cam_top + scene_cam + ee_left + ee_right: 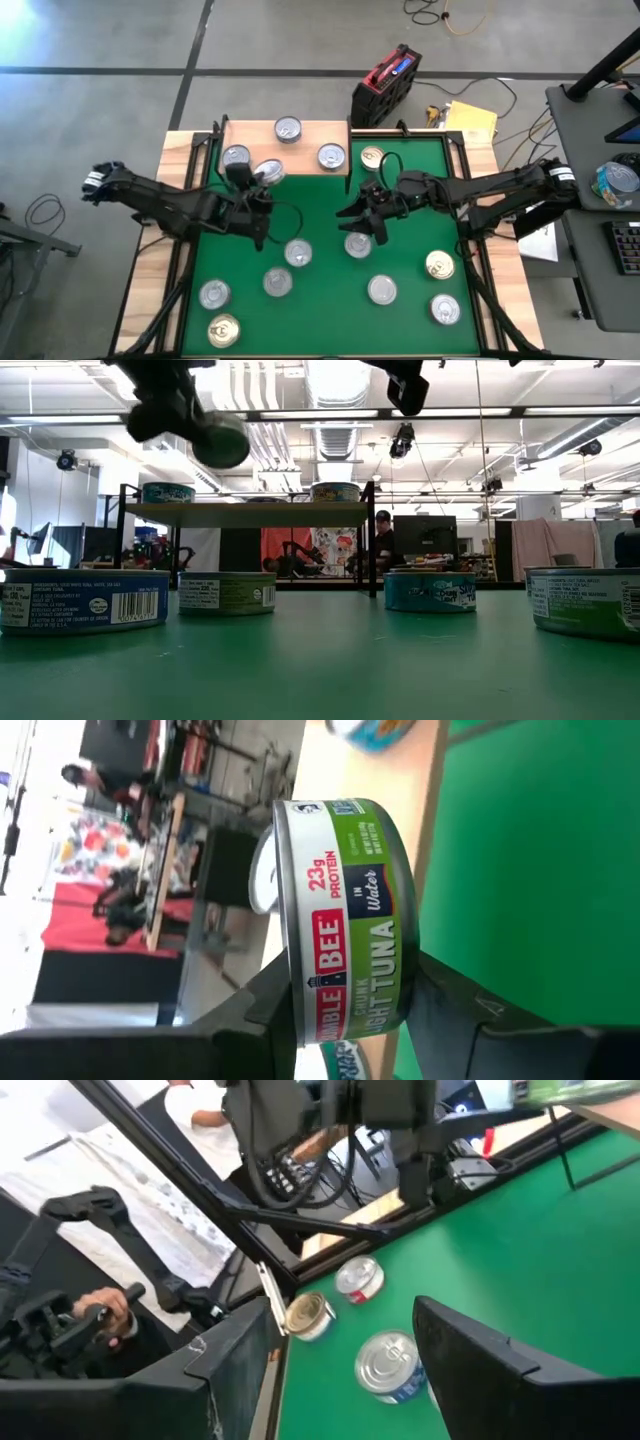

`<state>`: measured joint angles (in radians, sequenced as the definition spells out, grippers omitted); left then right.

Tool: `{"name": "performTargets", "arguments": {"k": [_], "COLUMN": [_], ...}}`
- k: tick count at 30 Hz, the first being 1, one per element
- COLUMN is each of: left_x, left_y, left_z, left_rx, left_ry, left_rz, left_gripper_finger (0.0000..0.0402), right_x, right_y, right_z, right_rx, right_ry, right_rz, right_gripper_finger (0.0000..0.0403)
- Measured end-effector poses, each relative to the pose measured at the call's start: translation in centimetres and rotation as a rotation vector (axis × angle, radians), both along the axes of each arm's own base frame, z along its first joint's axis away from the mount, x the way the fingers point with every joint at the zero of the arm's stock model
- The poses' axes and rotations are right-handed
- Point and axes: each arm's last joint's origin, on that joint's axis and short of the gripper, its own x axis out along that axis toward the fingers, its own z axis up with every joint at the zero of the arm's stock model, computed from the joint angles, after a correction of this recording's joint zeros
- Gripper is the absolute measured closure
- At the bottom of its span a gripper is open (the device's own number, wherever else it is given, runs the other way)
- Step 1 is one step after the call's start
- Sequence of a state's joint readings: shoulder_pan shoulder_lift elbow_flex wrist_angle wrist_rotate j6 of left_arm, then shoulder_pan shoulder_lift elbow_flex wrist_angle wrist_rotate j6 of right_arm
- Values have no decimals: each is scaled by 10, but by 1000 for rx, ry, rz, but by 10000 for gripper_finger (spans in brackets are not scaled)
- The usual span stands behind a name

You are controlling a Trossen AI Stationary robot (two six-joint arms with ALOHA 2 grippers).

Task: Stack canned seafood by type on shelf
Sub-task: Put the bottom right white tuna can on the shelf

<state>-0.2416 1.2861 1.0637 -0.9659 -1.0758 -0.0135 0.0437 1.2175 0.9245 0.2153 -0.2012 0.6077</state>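
The left gripper (262, 188) holds a tin (345, 920) tight between its two dark fingers (455, 1010). This tin is round and flat, with a green paper label and a shiny silver top. It is tipped on its side in the left wrist view, so its flat top faces sideways and not up. The gripper hangs in the air just in front of the shelf (305, 142), at its left end.

The shelf is a small board of pale wood on thin black legs. Three tins sit flat on it: one at the back (288, 128), one at the left (236, 157) and one at the right (331, 156). All three have silver tops. In the low view two of them show blue-green sides.

The right gripper (368, 212) hangs over the middle of the green mat (410, 190) with its fingers apart and nothing in them. A silver tin (358, 243) lies on the mat right by it.

More tins lie flat on the soft green mat, spread apart, with their pull tabs up. Most are silver. Three are gold: one near the shelf (371, 157), one at the right (439, 265) and one at the front left (224, 330). The mat lies on a pale wood bench (150, 260).
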Motion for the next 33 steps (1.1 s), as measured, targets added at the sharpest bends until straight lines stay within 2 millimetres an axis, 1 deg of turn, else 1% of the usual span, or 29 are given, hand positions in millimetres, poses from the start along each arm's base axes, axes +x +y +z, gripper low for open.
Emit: {"name": "performTargets", "arguments": {"k": [6, 13, 18, 22, 28, 33], "left_x": [9, 18, 22, 24, 25, 26], "left_y": [18, 34, 37, 37, 37, 37], "left_z": [-12, -26, -33, -36, -38, -39], "left_rx": [-5, -13, -6, -5, -4, -4], "left_ry": [73, 159, 209, 231, 238, 234], "left_rz": [75, 143, 149, 142, 144, 144], "left_gripper_finger": [280, 280, 280, 280, 280, 280], "right_x": [0, 0, 0, 0, 0, 0], "right_y": [0, 0, 0, 0, 0, 0], "right_z": [0, 0, 0, 0, 0, 0], "right_rx": [-20, -30, -30, -30, -30, -30], "right_ry": [-3, -6, -6, -6, -6, -6], "right_rz": [10, 13, 13, 13, 13, 13], "right_gripper_finger": [163, 172, 174, 168, 159, 163]}}
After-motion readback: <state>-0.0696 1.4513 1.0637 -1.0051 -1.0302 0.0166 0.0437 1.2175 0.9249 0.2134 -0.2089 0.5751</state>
